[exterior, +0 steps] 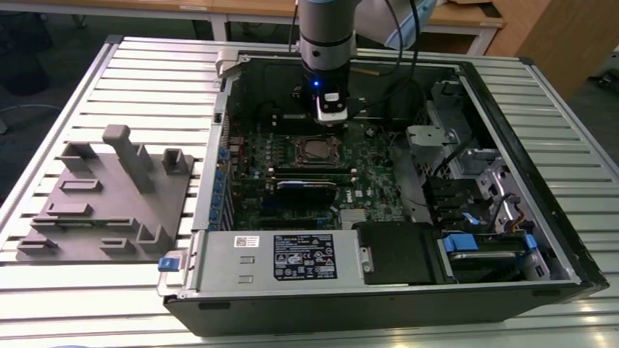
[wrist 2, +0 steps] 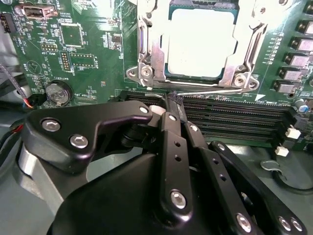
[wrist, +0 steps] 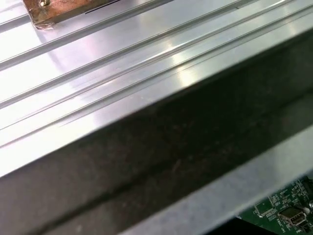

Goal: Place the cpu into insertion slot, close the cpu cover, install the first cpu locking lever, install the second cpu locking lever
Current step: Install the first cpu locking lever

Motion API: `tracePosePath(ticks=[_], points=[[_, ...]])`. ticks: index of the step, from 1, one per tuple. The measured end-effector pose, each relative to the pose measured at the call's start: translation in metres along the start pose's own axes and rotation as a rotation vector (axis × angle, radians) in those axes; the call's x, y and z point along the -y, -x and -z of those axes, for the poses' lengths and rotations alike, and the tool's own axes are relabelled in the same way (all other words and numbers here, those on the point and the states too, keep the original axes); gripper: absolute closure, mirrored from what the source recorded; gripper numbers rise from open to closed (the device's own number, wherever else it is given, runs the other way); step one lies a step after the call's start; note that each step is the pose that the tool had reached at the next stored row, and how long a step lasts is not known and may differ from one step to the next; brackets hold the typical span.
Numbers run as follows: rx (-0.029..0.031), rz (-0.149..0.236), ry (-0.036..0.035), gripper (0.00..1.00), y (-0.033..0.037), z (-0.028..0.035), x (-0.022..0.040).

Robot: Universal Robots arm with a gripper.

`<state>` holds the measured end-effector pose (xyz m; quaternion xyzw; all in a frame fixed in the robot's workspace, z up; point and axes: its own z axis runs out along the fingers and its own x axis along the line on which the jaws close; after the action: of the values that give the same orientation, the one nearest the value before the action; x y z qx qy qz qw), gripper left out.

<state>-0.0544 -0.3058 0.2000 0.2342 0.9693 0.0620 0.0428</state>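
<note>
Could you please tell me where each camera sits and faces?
Exterior view: off the arm, up high, looking down into the open computer case on the slatted table; the arm shows.
Second wrist view: on the arm, looking past the gripper at the cpu.
First wrist view: on the arm, facing the table and case wall.
Both wrist views share the green motherboard.

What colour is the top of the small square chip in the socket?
Pale silver-grey cpu; best in second wrist view.

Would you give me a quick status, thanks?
Arm's gripper shut, at the wire locking lever. The cpu seated, cpu cover down around it. Alongside, long black slots.
</note>
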Motion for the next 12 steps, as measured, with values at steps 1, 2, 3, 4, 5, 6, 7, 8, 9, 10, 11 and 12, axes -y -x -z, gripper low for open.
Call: tracePosePath(ticks=[1, 2, 3, 4, 5, 6, 7, 8, 9, 10, 11, 12], points=[[0.0001, 0.0, -0.0001, 0.89, -0.0001, -0.0001, 0.0001], [0.0001, 0.0, 0.0001, 0.89, -0.0001, -0.0004, 0.0001], [0.0001, 0.0, 0.0002, 0.89, -0.0002, -0.0009, 0.0002], [0.0003, 0.0, -0.0002, 0.89, -0.0002, -0.0013, 0.0003], [0.0005, 0.0, -0.0006, 0.89, -0.0002, -0.0018, 0.0003], [0.0011, 0.001, -0.0016, 0.89, -0.0003, -0.0023, 0.0004], [0.0024, 0.001, -0.0045, 0.89, -0.0004, -0.0028, 0.0005], [0.0054, 0.002, -0.0105, 0.89, -0.0003, -0.003, 0.0005], [0.0081, 0.002, -0.0159, 0.89, -0.0003, -0.0032, 0.0005], [0.0112, 0.003, -0.0219, 0.89, -0.0003, -0.0034, 0.0006], [0.0138, 0.004, -0.027, 0.89, -0.0003, -0.0035, 0.0006], [0.0159, 0.004, -0.0309, 0.89, -0.0004, -0.0036, 0.0006]])
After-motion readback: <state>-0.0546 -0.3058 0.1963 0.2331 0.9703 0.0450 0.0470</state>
